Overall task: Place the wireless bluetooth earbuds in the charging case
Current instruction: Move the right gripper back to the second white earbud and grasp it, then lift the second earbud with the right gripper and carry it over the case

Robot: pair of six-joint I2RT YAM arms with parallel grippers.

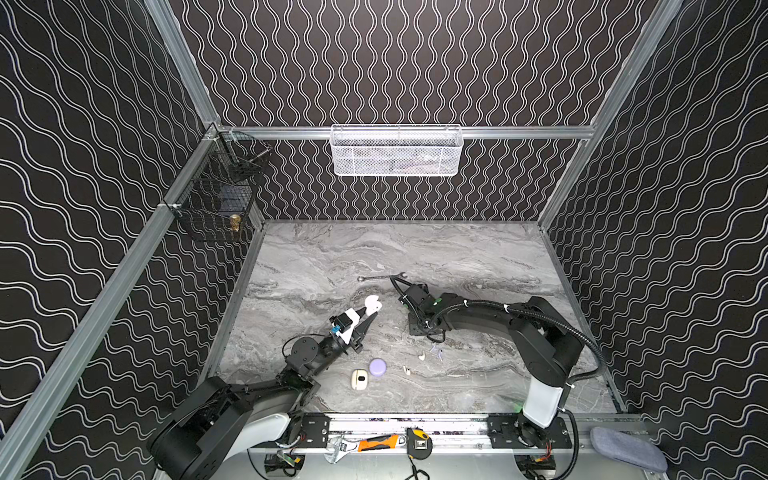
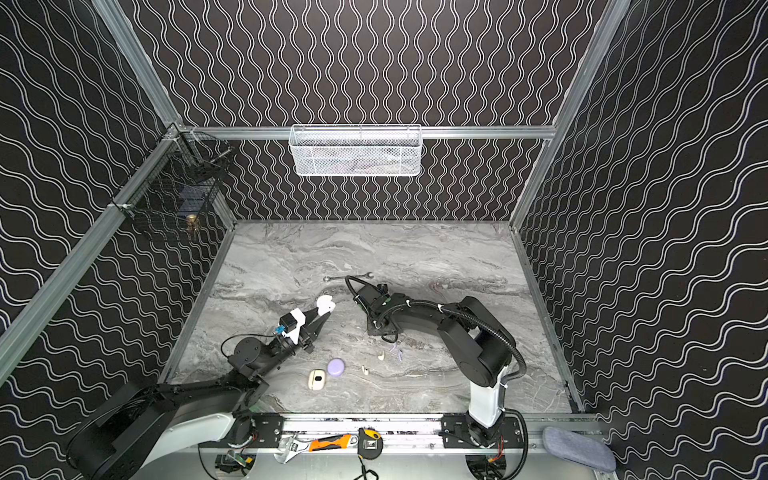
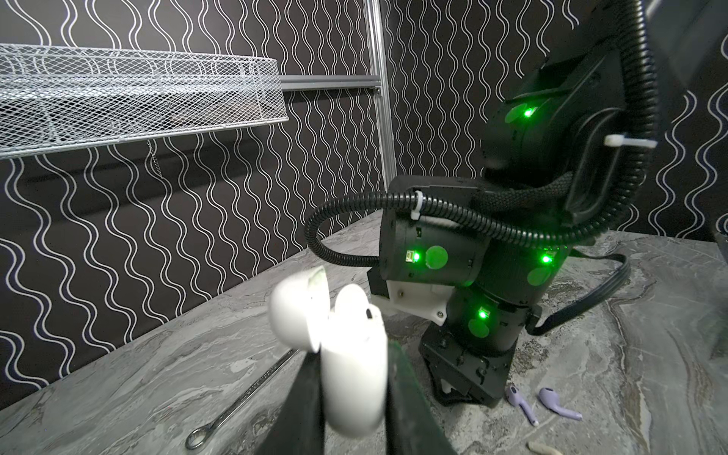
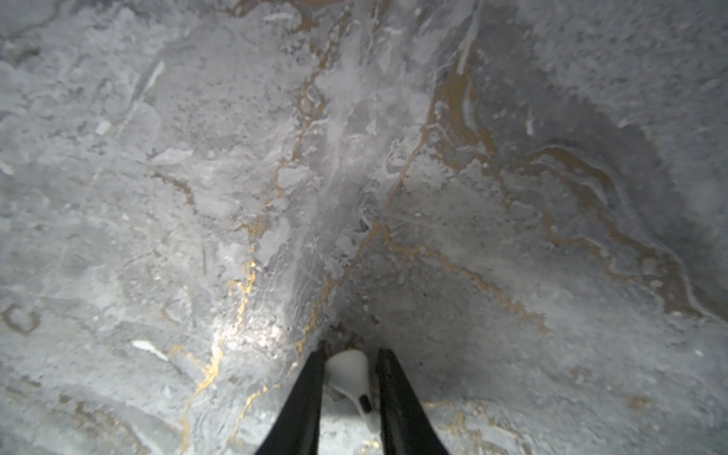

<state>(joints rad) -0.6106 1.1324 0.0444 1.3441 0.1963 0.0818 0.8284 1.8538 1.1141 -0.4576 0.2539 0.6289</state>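
Observation:
My left gripper (image 3: 354, 370) is shut on a white charging case (image 3: 350, 354) with its lid flipped open; in both top views it holds the case (image 1: 372, 305) (image 2: 325, 305) above the table's middle. My right gripper (image 4: 350, 354) points straight down at the marble table, closing on a white stemmed earbud (image 4: 346, 372) that rests on the surface. Two lavender earbuds (image 3: 522, 403) (image 3: 557, 402) lie just beside that gripper. Nearer the front lie a cream earbud (image 1: 422, 355) and another white earbud (image 1: 406, 369).
A shut lavender case (image 1: 377, 367) and a cream case (image 1: 358, 379) sit near the front. A slim steel wrench (image 1: 381, 277) lies behind the right wrist. A white mesh basket (image 1: 397, 151) and a black wire basket (image 1: 216, 195) hang on the walls. Hand tools (image 1: 374, 444) rest on the front rail.

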